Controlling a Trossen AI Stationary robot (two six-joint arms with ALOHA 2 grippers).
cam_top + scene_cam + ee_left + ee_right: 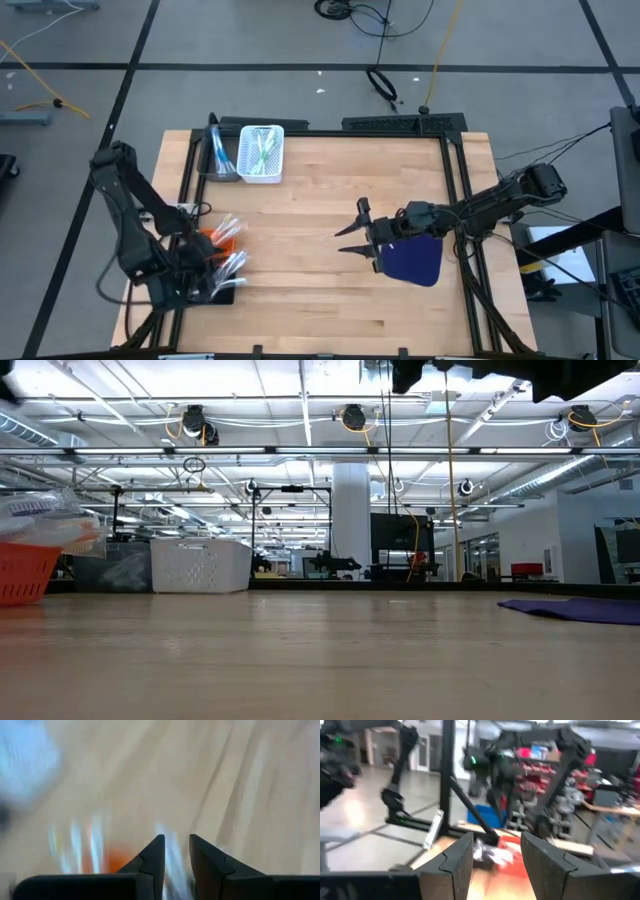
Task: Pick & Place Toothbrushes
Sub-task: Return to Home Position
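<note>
Here, seen from above, a wooden table (320,300) carries two robot arms. The right gripper (352,228) hangs over the middle of the table with its two fingers partly open and nothing between them. Just behind it, under the arm, lies a purple mat (415,262).

The toothbrushes are in several places, all well apart from this released gripper. One bunch (230,228), pale blue, pink and white, sticks out of an orange basket (214,237) near the table's left edge. Another bunch (262,148), green and white, lies in a white basket (247,170) at the far edge, with a dark bin (220,158) touching its left side. What the bin holds cannot be made out.

The left gripper (176,839) is raised at the near left corner, right beside the orange basket. Its own camera shows blurred pale brush streaks and an orange patch directly beneath it. The gripper is partly open.

From table height, the orange basket with its brushes stands at the left, and the white basket is farther back.
</note>
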